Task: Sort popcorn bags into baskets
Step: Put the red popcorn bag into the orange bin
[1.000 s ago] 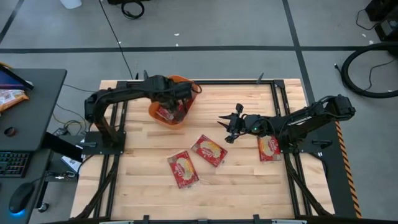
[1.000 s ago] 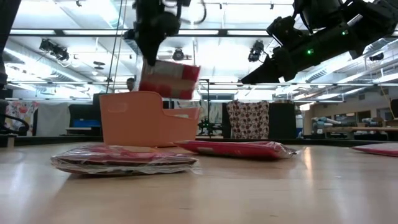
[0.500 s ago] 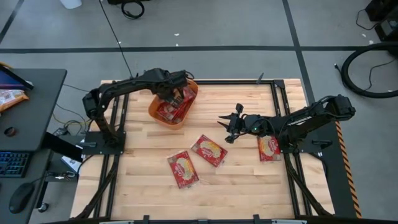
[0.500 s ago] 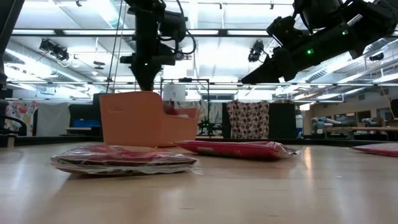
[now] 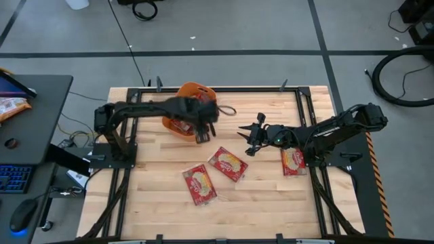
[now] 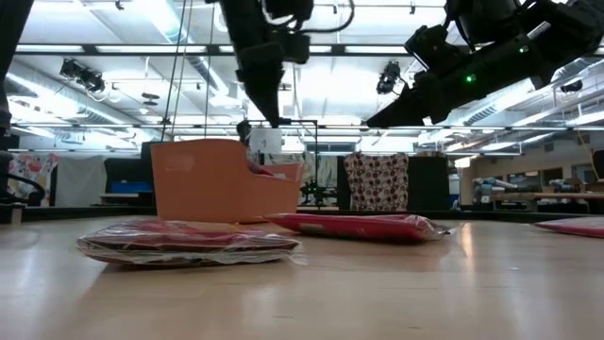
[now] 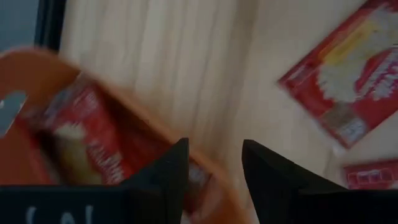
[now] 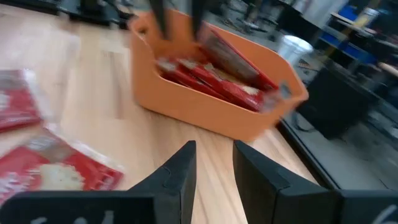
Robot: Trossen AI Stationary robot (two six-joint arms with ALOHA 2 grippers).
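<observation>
Left claw (image 5: 202, 130) empty at orange plastic tub's (image 5: 192, 89) rim, fingers slightly apart; packet writing unreadable.
Red glossy popcorn bags (image 8: 205, 78) in tub; three flat on wooden table (image 5: 271, 196). Right claw (image 5: 245, 138) open, aloft, holding nothing.

The wooden table (image 5: 258, 196) had a black metal frame (image 5: 203, 88) around its edge and stood on a grey floor (image 5: 271, 27) crossed by dark lines. To the side was a dark desk (image 5: 34, 115) with a keyboard (image 5: 15, 179) and a mouse (image 5: 22, 215) — an orange-and-white packet (image 5: 12, 106) lay at its far end. A black cable (image 5: 400, 78) made a loop on the floor. In the room behind hung a patterned cloth (image 6: 376, 181).
</observation>
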